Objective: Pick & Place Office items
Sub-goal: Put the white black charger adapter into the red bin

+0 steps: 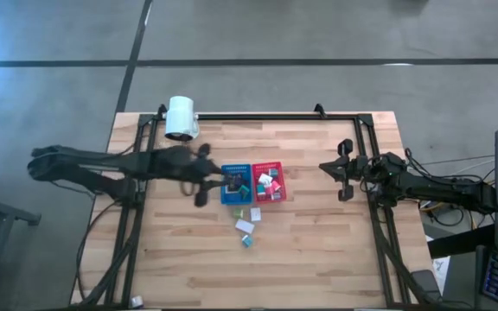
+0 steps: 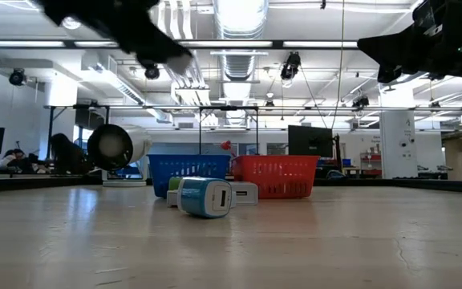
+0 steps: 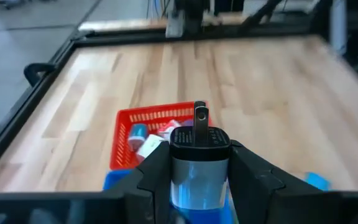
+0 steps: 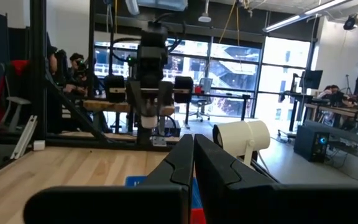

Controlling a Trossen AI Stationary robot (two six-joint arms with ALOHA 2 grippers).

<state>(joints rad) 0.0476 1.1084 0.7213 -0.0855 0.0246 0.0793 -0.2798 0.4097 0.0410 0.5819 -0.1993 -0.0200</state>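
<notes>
My left gripper (image 3: pixel 197 155) is shut on one office item, a small plug-like block (image 3: pixel 197 146) with a black end, a metal prong and a pale blue body. In the high view it hovers over the blue tray (image 1: pixel 228 197), beside the red tray (image 1: pixel 281 183). The red tray holds several small items. More office items (image 1: pixel 245 226) lie loose on the wood near the trays; in the low view a teal-and-white one (image 2: pixel 205 197) lies in front. My right gripper (image 1: pixel 339 169) waits shut at the table's right side, holding nothing. My left gripper pinches the block's pale body (image 3: pixel 178 177) between its two fingers, one on each side. The black end with the prong (image 3: pixel 199 117) sticks out past the fingertips. The fingers come from the table's left, slanting down. The block is lifted clear above the blue tray.
A big white cylinder (image 1: pixel 181 117) lies at the far left of the table. A black frame (image 1: pixel 275 115) runs along the far edge and both sides. Bare wood (image 1: pixel 318 250) spreads toward the near edge and between the trays and my right arm.
</notes>
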